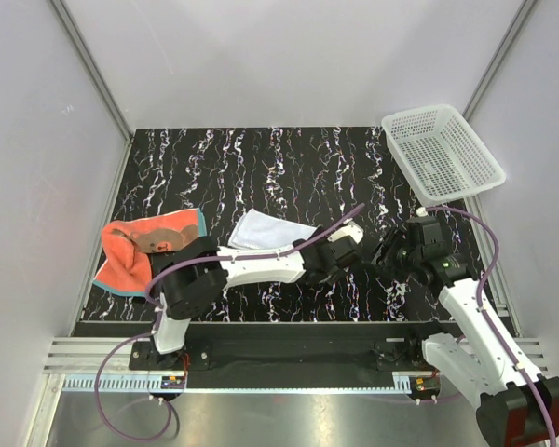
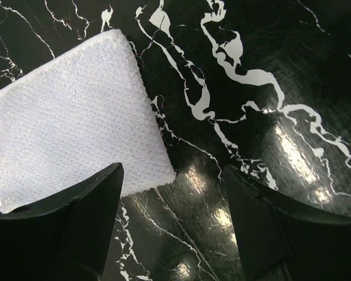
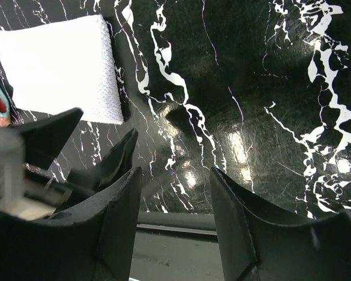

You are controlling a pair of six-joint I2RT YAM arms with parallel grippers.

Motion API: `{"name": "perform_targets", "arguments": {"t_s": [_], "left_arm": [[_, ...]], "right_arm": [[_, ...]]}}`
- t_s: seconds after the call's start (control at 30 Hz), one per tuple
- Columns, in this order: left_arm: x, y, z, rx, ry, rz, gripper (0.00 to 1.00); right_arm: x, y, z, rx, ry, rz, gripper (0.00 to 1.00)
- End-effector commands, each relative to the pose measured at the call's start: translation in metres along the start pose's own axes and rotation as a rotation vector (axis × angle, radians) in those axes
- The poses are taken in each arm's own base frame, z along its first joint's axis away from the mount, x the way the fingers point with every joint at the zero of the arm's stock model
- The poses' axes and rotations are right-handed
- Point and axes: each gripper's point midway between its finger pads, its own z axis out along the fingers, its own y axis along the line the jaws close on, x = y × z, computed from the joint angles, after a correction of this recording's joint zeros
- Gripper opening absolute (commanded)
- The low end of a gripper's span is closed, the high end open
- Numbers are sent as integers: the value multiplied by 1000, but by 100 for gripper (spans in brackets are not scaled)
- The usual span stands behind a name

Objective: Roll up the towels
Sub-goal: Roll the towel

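**White towel** (image 1: 270, 228): folded flat, left of centre on the surface (image 1: 289, 168). In the top view the left arm hides its near edge. In the left wrist view it is cut off at the frame's left side.

**Orange towel** (image 1: 140, 251): rumpled, brown patch up, at the surface's left edge. The left arm's elbow covers its near right part. Only a sliver shows in the right wrist view.

**Left end effector** (image 2: 172, 172): fingers spread, nothing between them, at the white towel's corner. Whether a finger touches the towel is hard to make out.

**Right end effector** (image 3: 174, 172): fingers spread, empty, over bare surface, just beside the left one.

**Basket** (image 1: 443, 154): far right, one corner past the surface's edge, well apart from both towels.

**Open room**: bare surface runs from the white towel to the basket.
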Motion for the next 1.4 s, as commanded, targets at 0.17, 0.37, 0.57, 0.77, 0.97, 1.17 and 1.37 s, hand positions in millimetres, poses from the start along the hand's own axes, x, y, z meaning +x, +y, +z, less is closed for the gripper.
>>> {"name": "perform_targets", "arguments": {"t_s": [0.17, 0.37, 0.57, 0.77, 0.97, 1.17, 1.37], "left_arm": [[6, 11, 21, -117, 20, 1, 71], [19, 14, 32, -118, 47, -8, 68], [32, 15, 39, -104, 69, -8, 56], [43, 14, 40, -77, 73, -30, 41], [47, 13, 35, -46, 67, -41, 12], [42, 8, 22, 21, 49, -69, 0], [22, -9, -9, 215, -6, -186, 0]], "right_arm": [[-9, 8, -5, -12, -26, -19, 57], [-8, 7, 1, -2, -12, -25, 57], [-9, 8, 3, 0, -5, -19, 57], [-9, 6, 5, 16, 4, -17, 57], [-10, 6, 6, 18, -2, -9, 57], [-13, 14, 7, -7, 3, 7, 57], [-11, 39, 20, -124, 58, 10, 62]]}}
